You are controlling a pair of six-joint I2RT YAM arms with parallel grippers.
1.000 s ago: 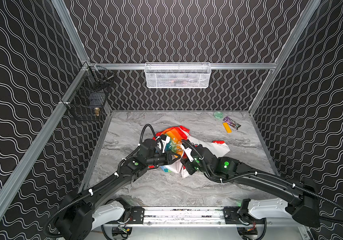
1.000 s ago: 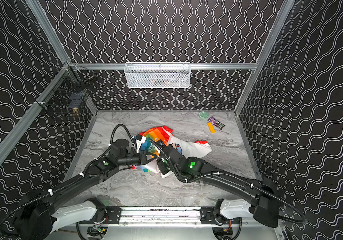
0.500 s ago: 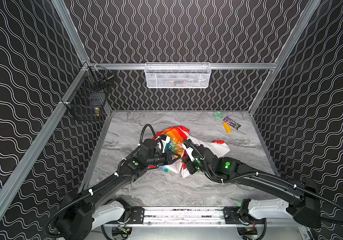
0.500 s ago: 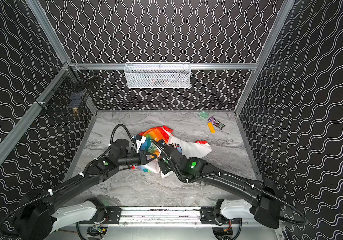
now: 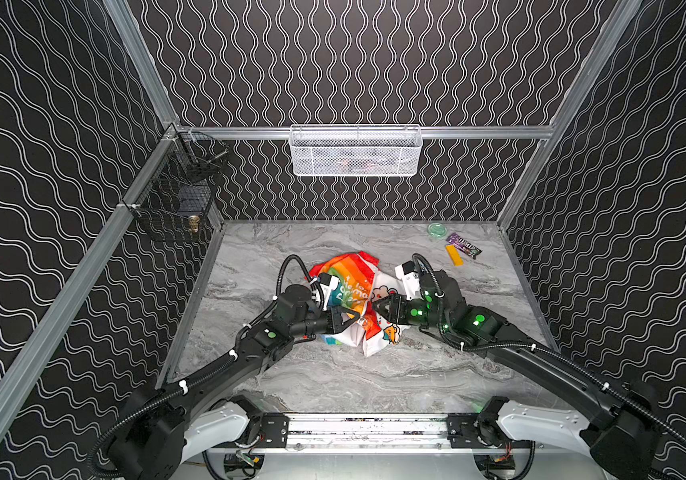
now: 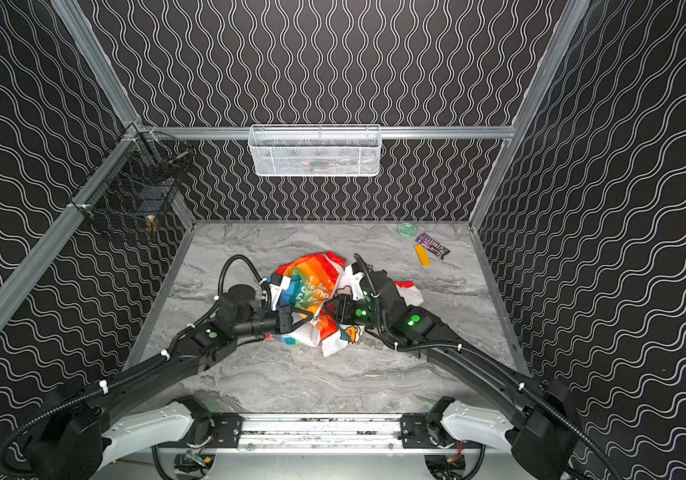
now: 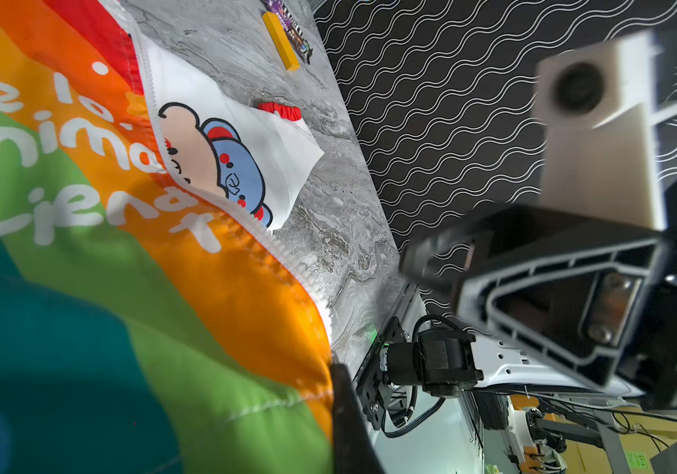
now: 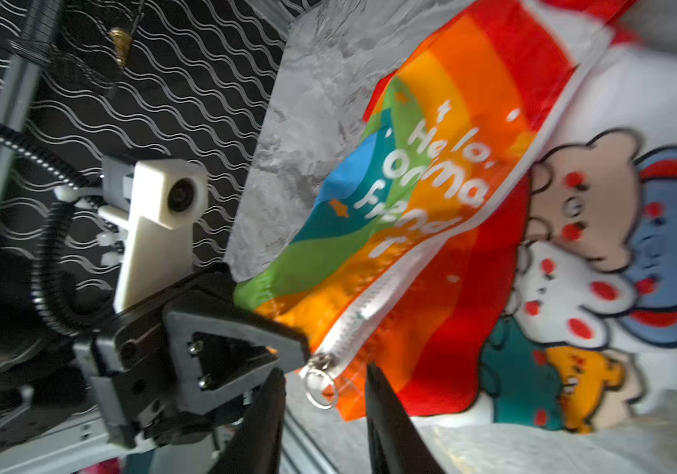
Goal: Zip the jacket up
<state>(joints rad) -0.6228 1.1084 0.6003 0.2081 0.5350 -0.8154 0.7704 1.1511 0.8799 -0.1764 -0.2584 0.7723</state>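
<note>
left gripper [image 5: 350, 322] clenched on the jacket [image 5: 345, 274] hem, right gripper [image 8: 324, 414] with jaws apart short of the zipper ring [image 8: 319, 388]; that thin ring could slip out sideways once gripped

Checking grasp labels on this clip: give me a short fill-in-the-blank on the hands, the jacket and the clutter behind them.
1. The left hand is ____ on the jacket, beside the zipper.
2. Beyond the open jaws of the right hand lies the zipper's metal ____.
3. The wrapper beside the yellow block is ____.
4. The white wire basket hangs on the ____ wall.

Missing words: shut; ring; purple; back.
</note>
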